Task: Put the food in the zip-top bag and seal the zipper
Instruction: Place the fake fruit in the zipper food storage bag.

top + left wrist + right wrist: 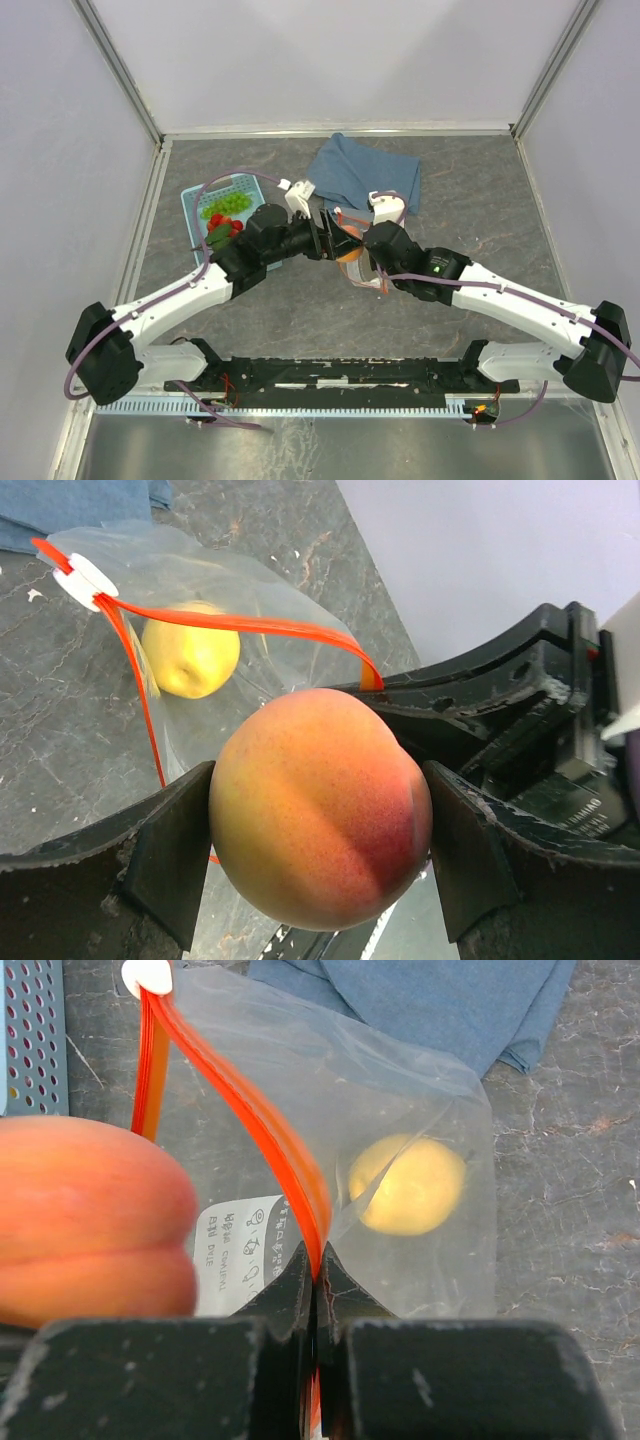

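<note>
An orange-red peach (320, 805) is clamped between the two black fingers (170, 850) of my left gripper (320, 850), held just in front of the zip-top bag's mouth. The clear bag (400, 1090) is held up above the dark table with a yellow peach (410, 1185) inside. Its red-orange zipper (250, 1110) gapes open, the white slider (147, 975) at the far end. My right gripper (318, 1275) is shut on the zipper strip partway along the right side of the mouth. From above, the held peach (348, 250) sits between both wrists.
A light blue basket (195, 205) to the left holds green pieces (232, 203) and red strawberries (222, 222). A folded blue cloth (365, 170) lies behind the bag. Walls enclose the table on three sides.
</note>
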